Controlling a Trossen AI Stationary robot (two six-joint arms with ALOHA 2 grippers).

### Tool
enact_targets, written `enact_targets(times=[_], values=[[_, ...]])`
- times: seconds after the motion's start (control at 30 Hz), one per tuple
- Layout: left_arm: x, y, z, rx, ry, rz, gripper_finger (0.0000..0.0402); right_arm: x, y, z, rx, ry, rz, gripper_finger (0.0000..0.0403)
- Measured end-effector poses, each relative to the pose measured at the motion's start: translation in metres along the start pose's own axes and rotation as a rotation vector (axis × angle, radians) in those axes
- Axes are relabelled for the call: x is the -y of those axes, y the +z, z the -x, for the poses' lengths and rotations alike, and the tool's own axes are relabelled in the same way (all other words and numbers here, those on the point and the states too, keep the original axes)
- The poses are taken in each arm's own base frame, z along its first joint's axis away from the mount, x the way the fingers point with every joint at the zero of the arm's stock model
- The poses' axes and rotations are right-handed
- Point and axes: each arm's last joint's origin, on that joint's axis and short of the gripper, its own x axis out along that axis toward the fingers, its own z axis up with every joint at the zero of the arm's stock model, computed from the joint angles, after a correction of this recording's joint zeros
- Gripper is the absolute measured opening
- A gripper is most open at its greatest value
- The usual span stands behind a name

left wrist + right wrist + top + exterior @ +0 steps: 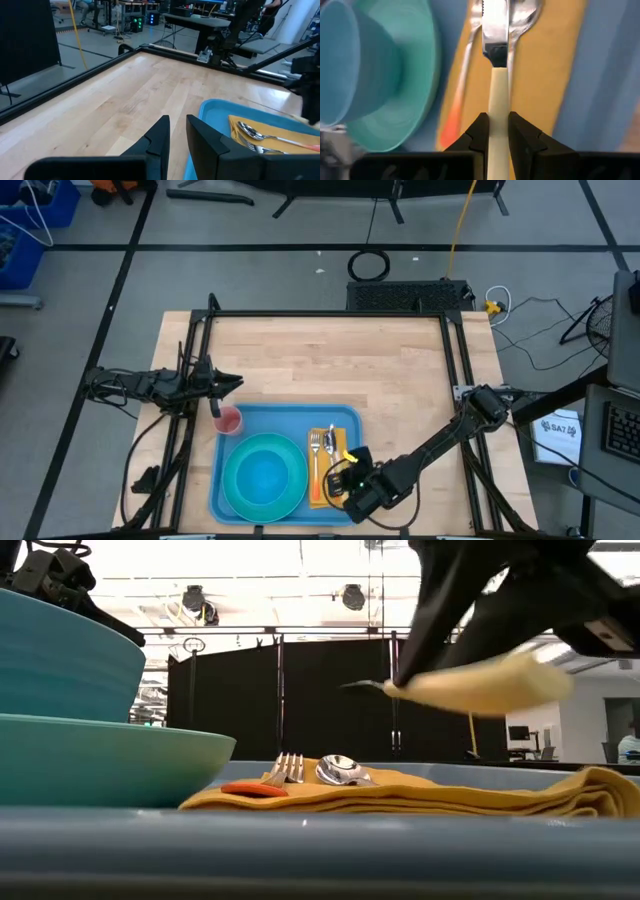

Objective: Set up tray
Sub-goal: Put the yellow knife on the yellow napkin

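Tray: the big flat light-blue plastic tray (290, 420) with rounded corners sits at the near edge of the pale wooden tabletop (330, 360), about midway along it.
Plate: a round teal plate (264, 474) fills the tray's left half, and in my right wrist view a light-blue bowl (342, 60) stands on it.
Napkin: the folded yellow-orange napkin (322, 490) lies along the tray's right half, beside the plate.
Cutlery: a steel fork with an orange handle (315, 448) and a steel spoon (331, 442) lie side by side on the napkin.
Right hand: my right gripper (352, 476) hangs over the napkin's right side, fingers pinched on the cream handle of a steel-bladed knife (496, 70), which floats above the napkin in the low view.
Left hand: my left gripper (226, 383) waits near the tabletop's left edge, just off the tray's far left corner, fingers a narrow gap apart, nothing between them.
Cup: a small pink translucent cup (229, 420) stands at the tray's far left corner, just below that gripper.
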Motion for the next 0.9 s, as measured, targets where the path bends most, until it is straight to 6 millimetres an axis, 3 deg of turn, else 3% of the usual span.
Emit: enact_targets(times=[0.33, 0.9], values=[[0.0, 0.0, 0.0, 0.0, 0.0, 0.0, 0.0067, 0.009, -0.025, -0.028, 0.029, 0.006, -0.083, 0.0036], [0.0, 0.0, 0.0, -0.002, -0.004, 0.001, 0.0067, 0.017, -0.033, -0.019, 0.073, -0.005, -0.092, 0.0036]])
